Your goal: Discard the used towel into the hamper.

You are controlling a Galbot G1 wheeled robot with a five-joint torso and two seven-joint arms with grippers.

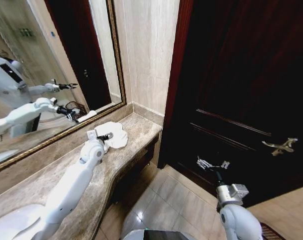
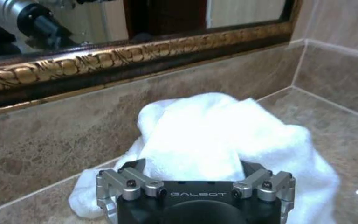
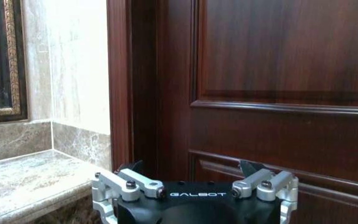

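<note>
Dark wooden door [image 1: 241, 85] fills the room's right side, well apart from the towel [image 1: 113, 134]. Marble counter [image 1: 66, 170] under a gilt-framed mirror [image 1: 46, 75] carries the crumpled white towel near its far corner. Left gripper [image 1: 108, 136] hovers at the towel's near edge, fingers spread. Right gripper [image 1: 211, 164] hangs by the door, spread, holding nothing.

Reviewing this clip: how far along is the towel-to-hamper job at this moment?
Early stage. Done: the left gripper has reached the white towel, which lies crumpled on the marble counter below the mirror. In hand: the gripper sits right at the towel; it is not gripped yet. Left: lifting it and dropping it in the hamper. The right gripper hangs by the dark door.
</note>
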